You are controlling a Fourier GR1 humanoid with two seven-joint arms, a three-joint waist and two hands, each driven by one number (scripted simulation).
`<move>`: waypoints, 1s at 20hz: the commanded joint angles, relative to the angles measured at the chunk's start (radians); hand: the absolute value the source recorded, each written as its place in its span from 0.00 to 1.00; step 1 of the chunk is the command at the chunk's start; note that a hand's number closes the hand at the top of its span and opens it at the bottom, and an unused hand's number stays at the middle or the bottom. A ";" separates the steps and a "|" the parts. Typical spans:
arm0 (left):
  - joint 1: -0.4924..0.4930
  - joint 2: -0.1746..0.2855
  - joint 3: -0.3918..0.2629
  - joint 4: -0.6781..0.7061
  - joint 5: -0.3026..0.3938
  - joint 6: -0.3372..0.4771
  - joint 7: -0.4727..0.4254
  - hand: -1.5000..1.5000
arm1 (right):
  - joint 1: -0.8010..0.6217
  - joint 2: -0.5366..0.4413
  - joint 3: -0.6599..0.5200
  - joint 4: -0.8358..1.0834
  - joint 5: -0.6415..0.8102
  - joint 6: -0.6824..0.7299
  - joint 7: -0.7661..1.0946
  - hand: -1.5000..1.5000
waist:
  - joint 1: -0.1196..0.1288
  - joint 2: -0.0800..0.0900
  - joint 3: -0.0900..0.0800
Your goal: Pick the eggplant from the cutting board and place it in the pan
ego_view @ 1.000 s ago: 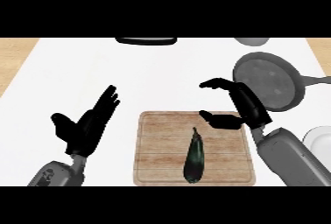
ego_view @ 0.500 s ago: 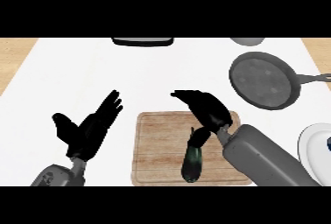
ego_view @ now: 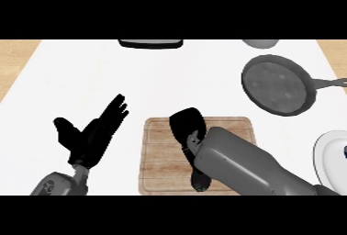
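Eggplant: we see only its lower end, a dark, near-black, glossy body narrowing to a small greenish tip. The rest is hidden under the right hand and forearm.
Where it lies: on the cutting board, roughly along the board's middle. The end we can see points toward the board's near edge and stops just short of it.
Cutting board: a pale wooden rectangle with rounded corners and grain running across. It lies flat on the white counter, near the view's lower middle.
Right hand: a black shape seen from the back, over the board's upper middle, right where the hidden part of the eggplant runs.
Right hand's hold: we cannot tell whether it is spread or closed on the eggplant, nor whether it touches it.
Right forearm: grey, coming in from the lower right, crossing the board's right side and covering much of the eggplant.
Left hand: left of the board and off it, palm showing, fingers straight and close together, thumb out to the side, holding nothing.
Pan: a round, dark grey pan up and to the right of the board, well apart from it. Its handle reaches the right edge.
Plate: white, cut off by the right edge, just beside the right forearm.
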 commanded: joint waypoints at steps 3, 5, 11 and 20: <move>-0.046 -0.023 0.025 0.044 0.000 0.009 0.011 0.50 | -0.059 0.158 0.023 0.090 -0.140 0.256 0.263 0.00 | -0.021 0.003 0.002; -0.006 -0.004 0.019 0.034 -0.008 -0.020 -0.016 0.50 | -0.072 0.160 0.032 0.128 -0.159 0.264 0.297 0.00 | -0.016 0.002 0.002; 0.014 -0.035 0.002 0.002 -0.020 -0.012 -0.008 0.50 | -0.042 0.162 0.105 0.099 -0.256 0.125 0.415 0.00 | -0.011 0.000 0.004; 0.056 -0.023 0.023 0.006 -0.032 -0.028 -0.017 0.50 | -0.064 0.161 0.189 0.138 -0.173 0.157 0.407 0.00 | -0.030 -0.001 0.004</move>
